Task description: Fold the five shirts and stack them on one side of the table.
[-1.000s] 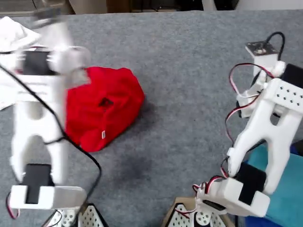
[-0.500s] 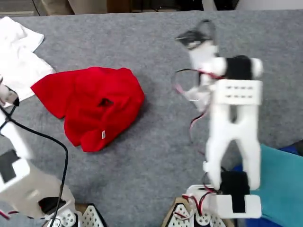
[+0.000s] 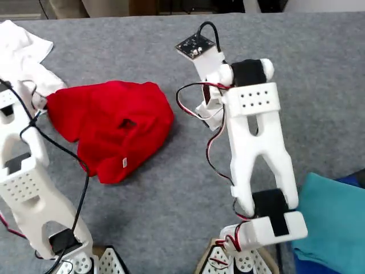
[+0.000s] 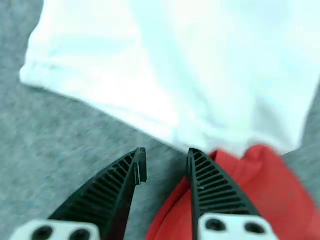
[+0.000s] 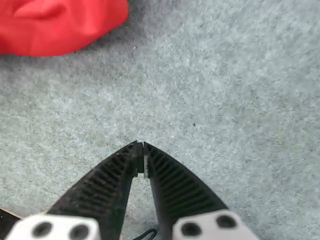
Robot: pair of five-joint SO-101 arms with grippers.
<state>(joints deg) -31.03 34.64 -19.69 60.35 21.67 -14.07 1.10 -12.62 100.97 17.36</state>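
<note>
A crumpled red shirt [image 3: 117, 128] lies left of the table's middle. A white shirt [image 3: 20, 60] lies bunched at the far left corner, its hem touching the red one. My left gripper [image 4: 166, 163] is open with nothing in it. It hovers at the seam where the white shirt [image 4: 165, 65] meets the corner of the red shirt [image 4: 250, 195]. My right gripper [image 5: 140, 159] is shut and empty over bare carpet, with the edge of the red shirt [image 5: 55, 25] a little way ahead. The right arm [image 3: 251, 120] stands just right of the red shirt.
A teal shirt [image 3: 331, 225] lies folded at the near right edge, with a strip of blue cloth [image 3: 356, 178] showing beside it. The table is covered in grey carpet [image 3: 319, 68]. Both arm bases stand at the near edge.
The right arm swung from the right side to the middle, ending beside the red shirt. The left arm came off the red shirt and now sits at its left corner.
</note>
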